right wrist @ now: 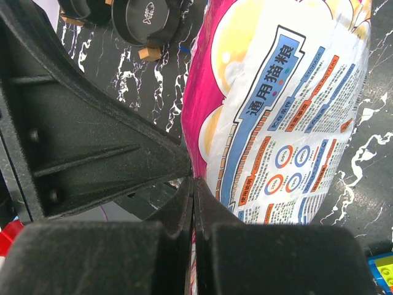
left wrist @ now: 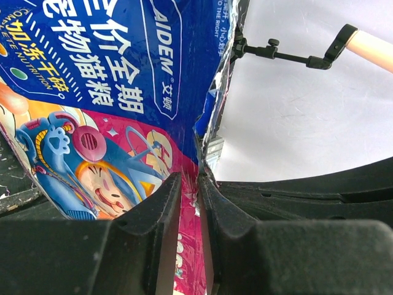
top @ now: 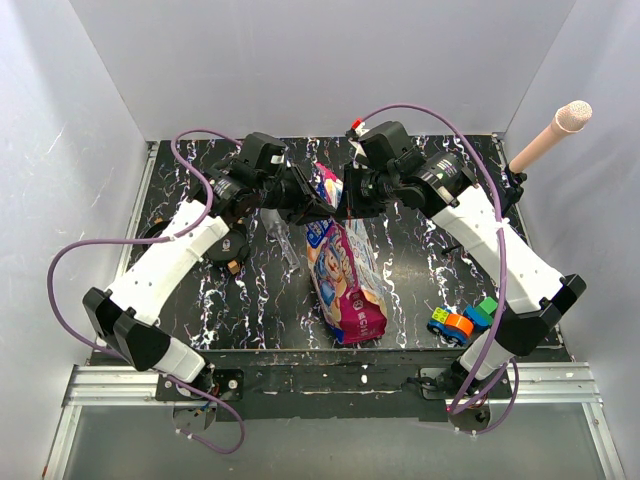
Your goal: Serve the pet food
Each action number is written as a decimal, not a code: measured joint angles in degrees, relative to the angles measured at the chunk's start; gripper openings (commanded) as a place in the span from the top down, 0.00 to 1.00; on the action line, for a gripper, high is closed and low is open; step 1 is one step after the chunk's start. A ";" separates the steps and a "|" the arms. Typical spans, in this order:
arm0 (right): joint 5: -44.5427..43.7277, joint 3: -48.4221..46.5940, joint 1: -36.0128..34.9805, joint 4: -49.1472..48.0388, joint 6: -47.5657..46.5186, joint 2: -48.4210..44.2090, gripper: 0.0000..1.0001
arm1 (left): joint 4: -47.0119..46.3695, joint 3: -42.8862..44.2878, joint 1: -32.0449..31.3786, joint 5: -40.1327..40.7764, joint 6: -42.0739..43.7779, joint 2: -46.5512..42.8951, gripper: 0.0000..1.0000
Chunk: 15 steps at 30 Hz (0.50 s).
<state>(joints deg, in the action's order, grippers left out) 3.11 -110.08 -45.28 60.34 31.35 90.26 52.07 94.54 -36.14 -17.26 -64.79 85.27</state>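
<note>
Pet food bag is mid-counter, gripped at its top end by both arms. In the top view its long axis runs near-to-far, with the bottom end on the counter toward the near edge and skewed slightly right. The top end is up at the two claws, pointing toward the far wall, and a blue-and-white flap sticks out past them. How far it leans from upright I can't tell. Left claw is narrow, nearly closed, with the bag's magenta side seam running up between the fingers - it's pinching film. The left wrist camera looks at the blue-and-magenta cartoon-cat face. Right claw is fully closed, pads together on the magenta edge of the bag. The right wrist camera sees the white printed panel running down to the counter. The two claws sit just beside each other on that top end, left arm coming in from the left and right arm from the right. No kibble is visible - only the bag. A black bowl with a fish logo sits on the counter left of the bag, apart from it. Colourful toy blocks sit near the right arm's base, well clear of the bag. A beige rod on a clamp pokes in at the far right corner.
</note>
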 measured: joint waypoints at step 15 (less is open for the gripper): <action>-6.51 -0.15 -2.01 1.42 -3.30 0.13 0.99 | 0.55 1.79 -0.48 -0.68 0.33 3.39 1.00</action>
<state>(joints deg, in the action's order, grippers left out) -3.40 -110.24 -47.29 61.76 28.05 90.39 52.62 96.33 -36.62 -17.93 -64.47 88.66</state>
